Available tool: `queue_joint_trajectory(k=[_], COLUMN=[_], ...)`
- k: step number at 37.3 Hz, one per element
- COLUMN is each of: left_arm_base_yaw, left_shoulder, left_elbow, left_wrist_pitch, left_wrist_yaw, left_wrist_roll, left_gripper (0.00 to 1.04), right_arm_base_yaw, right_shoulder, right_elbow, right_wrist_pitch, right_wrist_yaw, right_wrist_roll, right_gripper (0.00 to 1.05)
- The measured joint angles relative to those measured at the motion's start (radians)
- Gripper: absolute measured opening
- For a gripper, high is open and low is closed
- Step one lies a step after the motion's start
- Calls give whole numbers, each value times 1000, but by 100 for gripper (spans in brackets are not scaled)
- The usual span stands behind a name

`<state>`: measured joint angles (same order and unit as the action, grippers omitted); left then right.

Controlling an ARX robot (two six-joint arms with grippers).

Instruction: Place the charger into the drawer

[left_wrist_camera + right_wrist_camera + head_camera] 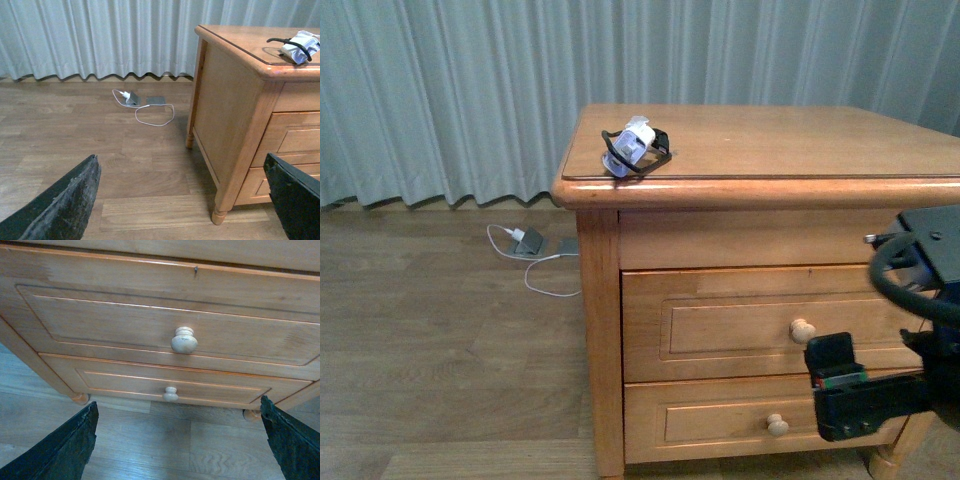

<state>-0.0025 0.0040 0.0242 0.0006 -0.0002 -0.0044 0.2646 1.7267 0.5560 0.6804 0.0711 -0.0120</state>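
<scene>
Wooden surface [800,140], upper centre, bears the charger [636,147], probably light, loose-cabled: pinch its block; left tool [181,159] and right tool [177,405] gape apart.

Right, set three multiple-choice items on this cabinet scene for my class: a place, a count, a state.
1. Where is the charger with the black cable?
A. on the floor
B. on the cabinet top
C. inside a drawer

2. How many round knobs show on the cabinet front?
A. one
B. four
C. two

3. The upper drawer is:
A. shut
B. half open
C. taken out

Answers:
1 B: it lies near the top's front left corner.
2 C: there is one knob on each drawer.
3 A: its front sits flush with the frame.
</scene>
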Motion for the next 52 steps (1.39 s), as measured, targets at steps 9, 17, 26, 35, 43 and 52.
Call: queue_joint_trajectory(k=[9, 17, 26, 35, 43, 52], left_arm_base_yaw=[0, 0, 0, 0, 0, 0], left_shoulder=[0, 0, 0, 0, 0, 0], left_elbow=[0, 0, 0, 0, 0, 0], left_wrist_pitch=[0, 0, 0, 0, 0, 0], left_wrist_yaw=[0, 0, 0, 0, 0, 0], left_wrist_roll=[0, 0, 0, 0, 0, 0], left_gripper=[98, 98, 98, 98, 98, 98], right_arm_base_yaw=[27, 34, 6, -19, -25, -24], right_shoulder=[220, 349, 442, 457, 455, 454], right_elbow=[142, 273, 359, 364, 364, 364], right_wrist_pitch=[78, 99, 105, 109, 113, 113], right_wrist_yaw=[25, 34, 40, 32, 34, 31], right_wrist_roll=[-11, -27, -44, -43, -33, -43], right_gripper=[96, 96, 96, 96, 62, 25])
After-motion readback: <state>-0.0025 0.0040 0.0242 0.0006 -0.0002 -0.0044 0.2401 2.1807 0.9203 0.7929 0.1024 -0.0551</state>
